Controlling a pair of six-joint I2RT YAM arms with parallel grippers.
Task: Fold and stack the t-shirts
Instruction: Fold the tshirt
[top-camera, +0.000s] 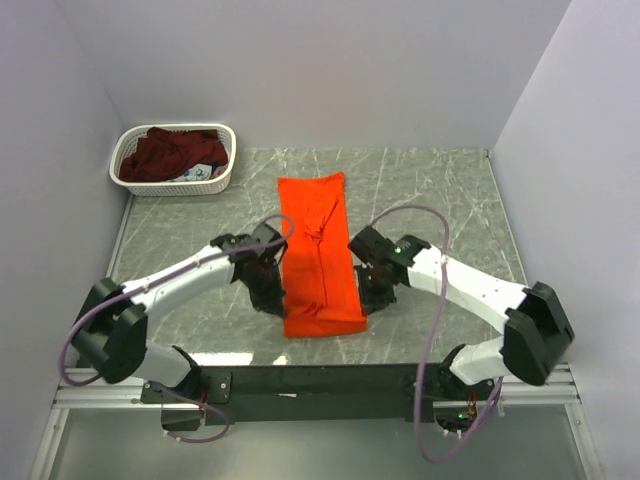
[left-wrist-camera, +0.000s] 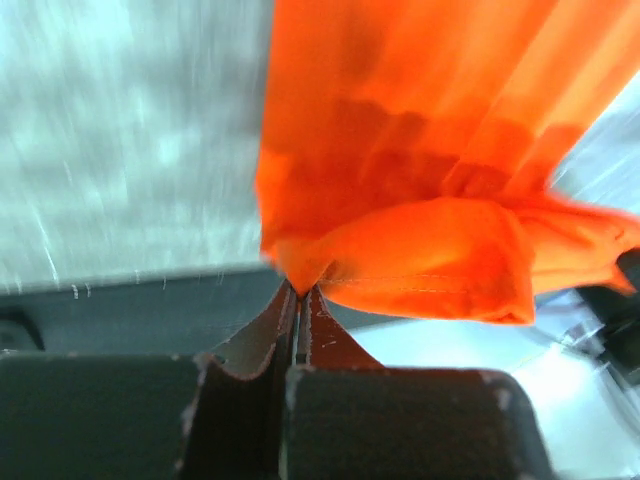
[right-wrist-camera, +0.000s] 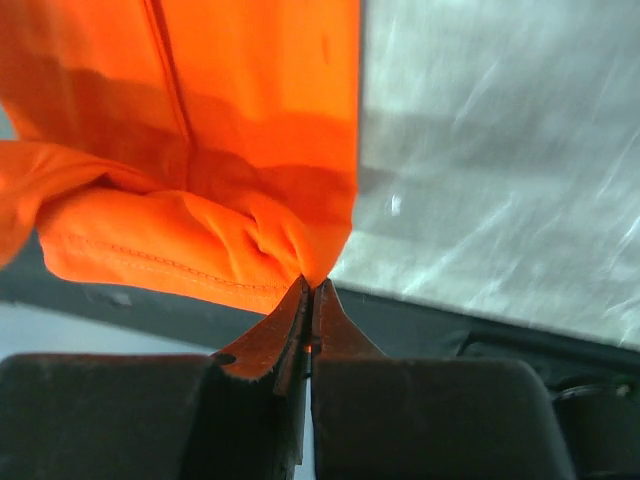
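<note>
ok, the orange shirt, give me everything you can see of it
The orange t-shirt is plain, bright, soft cloth, folded into a long narrow strip running near to far at the middle of the marbled table. A seam or crease runs down its length. Its near end is bunched, with the stitched hem showing. The left gripper pinches the near left corner and the right gripper the near right corner, both with jaws closed on cloth.

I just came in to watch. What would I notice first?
The bright orange shirt, folded into a long strip, lies in the middle. The left gripper and right gripper each pinch one of its near corners. A white basket holding maroon cloth sits at the far left corner.
</note>
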